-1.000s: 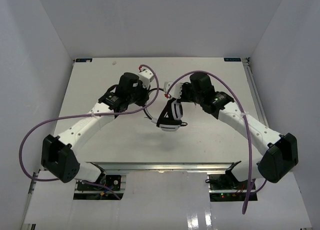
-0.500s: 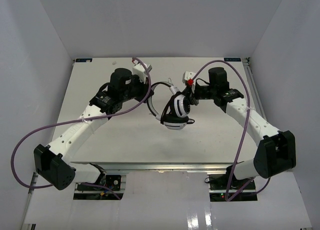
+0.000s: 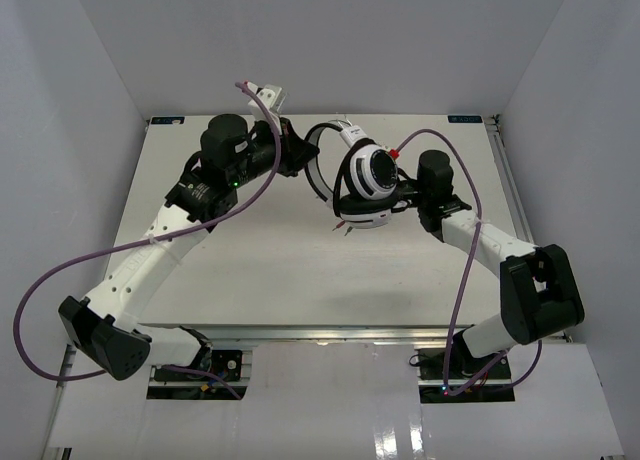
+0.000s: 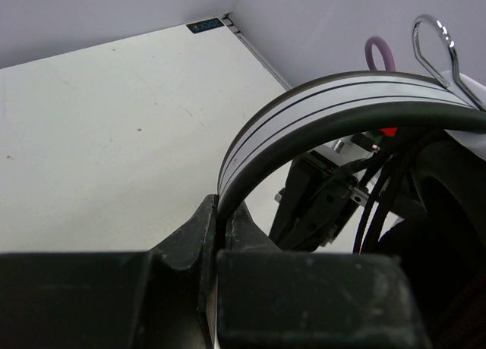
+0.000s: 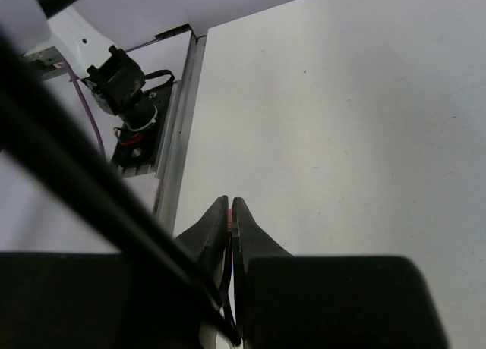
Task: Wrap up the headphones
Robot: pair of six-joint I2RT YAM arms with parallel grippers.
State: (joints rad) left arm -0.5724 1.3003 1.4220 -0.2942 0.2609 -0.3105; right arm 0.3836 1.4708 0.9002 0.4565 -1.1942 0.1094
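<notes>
The headphones [image 3: 368,175] hang above the back middle of the table [image 3: 250,270], with one round white-and-black ear cup facing up. My left gripper [image 3: 303,163] is shut on the thin curved headband [image 4: 304,114], which rises from between the jaws in the left wrist view. The black ear cup [image 4: 448,212] and strands of the dark cord [image 4: 380,205] lie right of it. My right gripper [image 3: 402,175] sits just right of the ear cup and is shut on the thin cord [image 5: 230,216], with a red bit showing between the jaws. Another stretch of cord [image 5: 76,174] crosses that view.
Purple robot cables [image 3: 60,270] loop off both arms. The table's front edge has a metal rail [image 5: 178,121] with a black fitting [image 5: 125,91] beyond it. White walls close in the back and sides.
The left arm has carried the headphones up and toward the back of the table. The ear cup has turned to face up, and the right gripper now sits close beside it.
</notes>
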